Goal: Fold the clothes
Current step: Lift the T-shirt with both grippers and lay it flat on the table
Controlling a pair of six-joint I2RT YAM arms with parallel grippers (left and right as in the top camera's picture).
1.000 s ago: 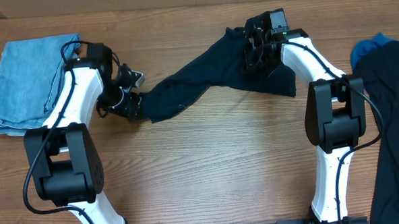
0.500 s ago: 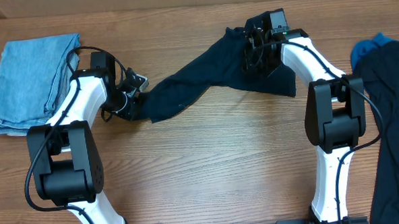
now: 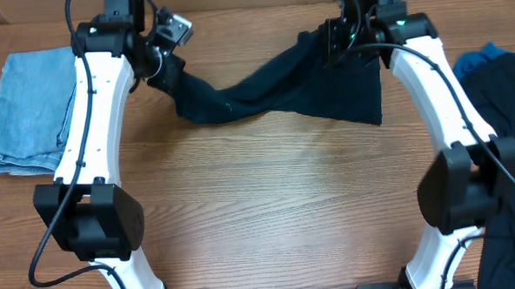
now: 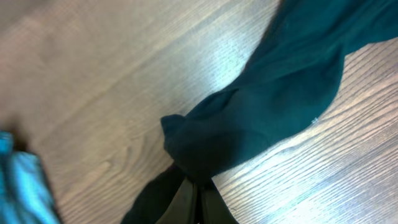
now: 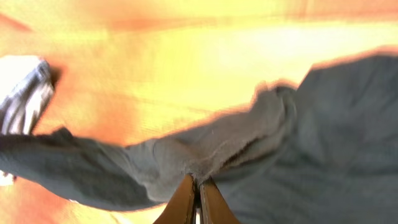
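Observation:
The clothes (image 3: 272, 87), a dark navy garment, hang stretched between my two grippers near the table's far edge, with the middle sagging onto the wood. My left gripper (image 3: 162, 67) is shut on the garment's left end. In the left wrist view the fabric (image 4: 261, 112) bunches right at the closed fingertips (image 4: 199, 184). My right gripper (image 3: 336, 47) is shut on the garment's upper right part. There the cloth (image 5: 298, 155) gathers into a fold at the pinched tips (image 5: 198, 180).
A folded light blue denim garment (image 3: 25, 111) lies at the far left, just left of my left arm. Another dark garment (image 3: 506, 160) with a blue piece (image 3: 472, 62) covers the right edge. Bare wooden tabletop (image 3: 277, 205) stretches in front.
My left gripper closed on the garment's left end. Both arms then moved toward the far edge, lifting and stretching the garment between them.

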